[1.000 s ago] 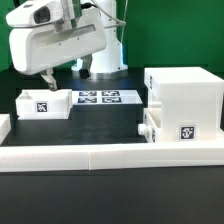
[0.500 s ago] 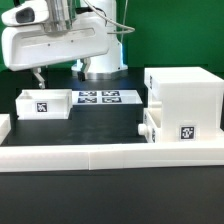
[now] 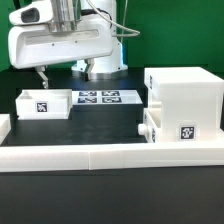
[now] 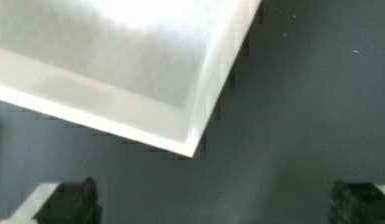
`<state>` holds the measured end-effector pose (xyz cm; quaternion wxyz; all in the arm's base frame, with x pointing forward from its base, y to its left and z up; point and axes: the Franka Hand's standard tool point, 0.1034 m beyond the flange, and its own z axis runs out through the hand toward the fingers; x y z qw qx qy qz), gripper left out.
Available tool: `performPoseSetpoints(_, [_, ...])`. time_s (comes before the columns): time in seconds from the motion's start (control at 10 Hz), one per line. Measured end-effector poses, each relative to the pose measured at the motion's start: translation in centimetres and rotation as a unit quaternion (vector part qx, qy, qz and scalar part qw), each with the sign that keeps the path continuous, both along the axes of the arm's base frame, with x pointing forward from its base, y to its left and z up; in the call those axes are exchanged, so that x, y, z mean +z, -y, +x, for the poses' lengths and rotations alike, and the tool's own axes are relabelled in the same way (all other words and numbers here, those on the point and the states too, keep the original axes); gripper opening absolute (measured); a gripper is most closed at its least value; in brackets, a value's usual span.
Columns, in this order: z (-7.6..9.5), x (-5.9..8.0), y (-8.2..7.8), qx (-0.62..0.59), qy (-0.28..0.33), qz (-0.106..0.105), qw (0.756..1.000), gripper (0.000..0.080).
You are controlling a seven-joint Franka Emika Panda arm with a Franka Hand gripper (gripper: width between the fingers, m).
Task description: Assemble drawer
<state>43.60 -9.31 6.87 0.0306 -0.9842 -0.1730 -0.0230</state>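
Drawer parts were logged against the marker board [image 3: 98, 97]. The loose tray [image 3: 42, 103] is seen on the table [image 3: 110, 125], just to the exterior view's left of the board, its tag turned toward the camera. The gripper [image 4: 214, 200] is held above this tray. Its fingers [image 4: 68, 200] are spread wide with nothing between them, and one tray corner is caught in the wrist view. To the exterior view's right of the board, the housing [image 3: 185, 98] is stood upright. A second tray [image 3: 150, 128] is seen protruding low from the housing's board-facing side.

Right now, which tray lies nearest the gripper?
The loose tray at the exterior view's left, below the gripper; the other tray sits at the housing.
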Motion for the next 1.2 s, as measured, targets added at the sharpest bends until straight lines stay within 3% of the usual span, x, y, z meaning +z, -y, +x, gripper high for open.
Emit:
performPoseSetpoints(0.5, [-1.4,-0.9,-0.7,-0.073,-0.009,-0.001,0.997,0.0649])
performPoseSetpoints(0.7, [-2.5,-2.3,-1.0,-0.087,-0.020,0.003,0.996,0.0649])
performPoseSetpoints(1.2, [-2.4,-2.2,-1.0,-0.099,-0.018,0.002,0.995,0.0649])
